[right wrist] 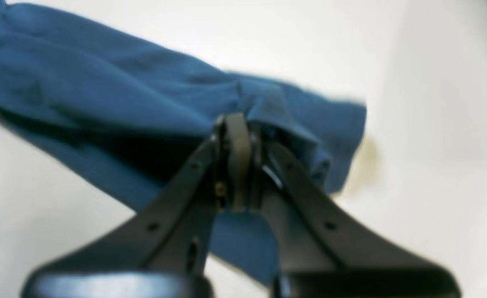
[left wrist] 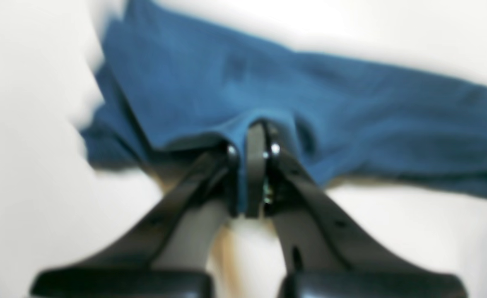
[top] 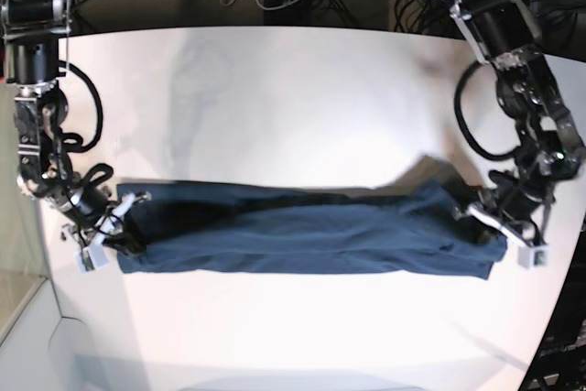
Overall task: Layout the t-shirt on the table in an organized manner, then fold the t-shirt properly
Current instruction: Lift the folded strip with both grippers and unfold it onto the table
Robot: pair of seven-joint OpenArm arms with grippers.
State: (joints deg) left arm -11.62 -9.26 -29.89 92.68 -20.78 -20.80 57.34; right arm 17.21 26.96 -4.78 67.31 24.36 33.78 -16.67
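Navy t-shirt (top: 302,235) stretched between both fingers, no writing legible

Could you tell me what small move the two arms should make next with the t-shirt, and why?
Probably lift both ends a little and draw them gently apart. The left gripper and right gripper are each shut on an end of the t-shirt, which lies as a long creased band on the table. Light tension should smooth it before folding.
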